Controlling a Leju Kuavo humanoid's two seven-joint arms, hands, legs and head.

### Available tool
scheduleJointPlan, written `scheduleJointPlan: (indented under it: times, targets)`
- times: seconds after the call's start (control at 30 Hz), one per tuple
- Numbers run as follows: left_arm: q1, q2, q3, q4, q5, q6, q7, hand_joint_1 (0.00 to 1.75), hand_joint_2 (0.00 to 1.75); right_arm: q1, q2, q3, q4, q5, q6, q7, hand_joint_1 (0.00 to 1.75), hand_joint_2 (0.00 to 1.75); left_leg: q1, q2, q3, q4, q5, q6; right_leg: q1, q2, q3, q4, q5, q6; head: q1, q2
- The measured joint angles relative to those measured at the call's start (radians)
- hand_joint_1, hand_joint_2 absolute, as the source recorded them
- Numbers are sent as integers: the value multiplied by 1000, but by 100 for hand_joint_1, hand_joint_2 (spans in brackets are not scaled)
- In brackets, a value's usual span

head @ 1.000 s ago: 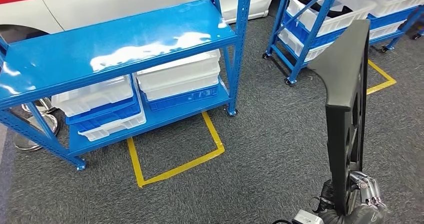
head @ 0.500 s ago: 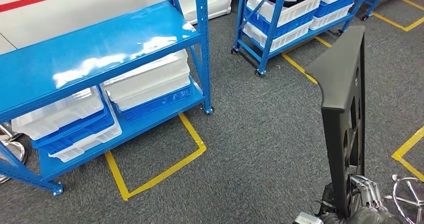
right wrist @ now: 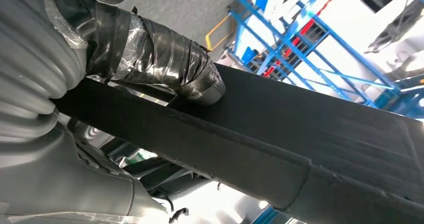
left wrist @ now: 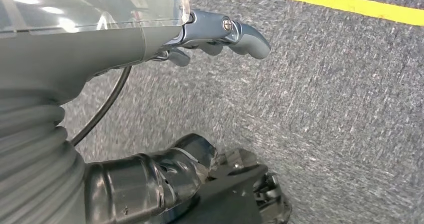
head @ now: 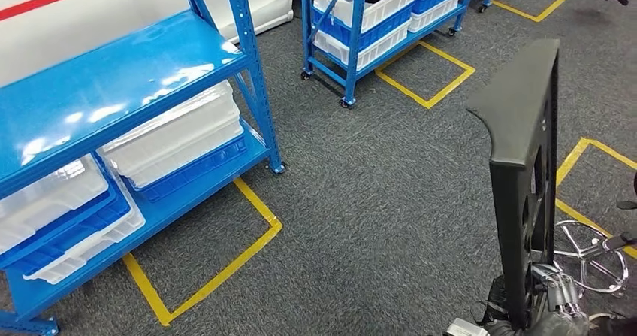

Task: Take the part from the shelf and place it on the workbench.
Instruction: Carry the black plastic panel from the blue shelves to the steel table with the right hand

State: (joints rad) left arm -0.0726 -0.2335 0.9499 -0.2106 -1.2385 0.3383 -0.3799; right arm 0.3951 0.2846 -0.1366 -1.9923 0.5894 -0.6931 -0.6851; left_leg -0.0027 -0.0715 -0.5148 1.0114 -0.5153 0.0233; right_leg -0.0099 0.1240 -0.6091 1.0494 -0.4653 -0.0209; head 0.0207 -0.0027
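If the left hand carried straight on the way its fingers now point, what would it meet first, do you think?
Most likely the grey carpet: the left hand hangs empty above it, fingers loosely curled, nothing between in the wrist view. A yellow floor line lies further off. Depth is unclear.

Two blue shelf racks, one black part, two hands.

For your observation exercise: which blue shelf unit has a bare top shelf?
The near blue shelf unit on the left; the far wheeled unit carries white bins on its lower level.

Left hand, grey carpet, yellow line
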Motion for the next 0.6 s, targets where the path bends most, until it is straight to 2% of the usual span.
scheduleJointPlan:
  times: [0.03, 0.07, 0.1, 0.17, 0.2, 0.23, 0.27, 0.3, 0.33, 0.4, 0.43, 0.47, 0.53, 0.57, 0.6]
  targets:
    - [0, 0, 0, 0, 0, 0, 0, 0, 175, 1, 0, -2, 0, 0, 0, 0, 175, 175, 1, 11, 3, -8, 4, 3, -1, 5, -3, 0, 2, 6, 0, 0]
    - [-1, 0, 0, 0, 0, 1, -1, 0, 175, 1, 0, -4, -1, -1, 0, 0, 175, 175, 3, 24, 6, -18, 10, 7, 1, -7, -6, 4, -1, 10, 1, 0]
    - [-1, 0, 0, 0, 0, 1, -1, 0, 175, 1, 0, -5, -1, -1, 0, 0, 175, 175, 4, 37, 10, -28, 16, 12, 3, -31, -15, 23, -16, 14, 1, 0]
    - [-1, -1, 0, 0, -1, 2, -1, 0, 175, 0, 0, -7, -2, -2, 0, 0, 175, 175, 3, 66, 12, -39, 22, 19, 5, -89, -56, 115, -74, 19, 3, 0]
    - [0, -1, 0, 0, -1, 2, -1, 0, 175, -1, 0, -7, -2, -3, 0, 0, 175, 175, 2, 81, 12, -38, 21, 21, 3, -103, -84, 177, -106, 24, 4, 0]
    - [1, 0, 0, 0, -2, 3, -1, 0, 175, -1, 0, -7, -2, -3, 0, 0, 175, 175, 1, 96, 11, -37, 19, 22, 0, -110, -105, 225, -124, 28, 4, 0]
    - [2, 0, 0, 0, -2, 3, 0, 0, 175, -1, 0, -7, -1, -3, 0, 1, 175, 175, 1, 111, 11, -35, 17, 21, -4, -115, -112, 246, -125, 32, 4, 0]
    - [1, 0, 0, 0, -2, 3, 1, 0, 175, 0, 0, -7, -1, -3, 0, 2, 175, 175, 1, 125, 11, -33, 14, 19, -8, -120, -100, 229, -107, 37, 4, 0]
    - [1, -1, 0, 0, -3, 3, 1, 0, 175, 0, 0, -8, -1, -4, 0, 2, 175, 175, 2, 137, 12, -29, 10, 16, -11, -129, -69, 176, -76, 40, 4, 0]
    - [0, -1, 0, 0, -3, 4, 2, 0, 175, -1, 0, -8, -1, -4, 0, 3, 175, 175, 1, 157, 13, -17, -2, 6, -8, -173, -1, 54, -37, 39, 4, 0]
    - [-1, 0, 0, 0, -3, 4, 2, 0, 175, -1, 0, -8, -1, -5, 0, 3, 175, 175, -1, 166, 13, -12, -8, 1, -5, -188, 17, 19, -31, 35, 4, 0]
    - [-1, 0, 0, 0, -4, 5, 2, 0, 175, -1, 0, -8, -1, -6, 0, 3, 175, 175, -3, 174, 14, -8, -11, -4, -1, -196, 22, 6, -35, 29, 3, 0]
    - [-3, 0, 0, 0, -4, 7, 2, 0, 175, 0, 0, -8, -2, -8, 0, 3, 175, 175, -4, 190, 18, -7, -16, -13, 0, -174, 17, 5, -33, 16, 2, 0]
    - [-5, 0, 0, 0, -5, 8, 2, 0, 175, 1, 0, -9, -2, -10, 0, 1, 175, 175, -2, 182, 18, -1, -23, -18, -1, -164, 18, 3, -32, 11, 3, 0]
    - [-6, -1, 0, 0, -6, 8, 2, 0, 175, 3, 1, -10, -3, -14, 0, -2, 175, 175, 1, 163, 12, 17, -39, -23, -2, -153, 18, 0, -29, 5, 3, 0]
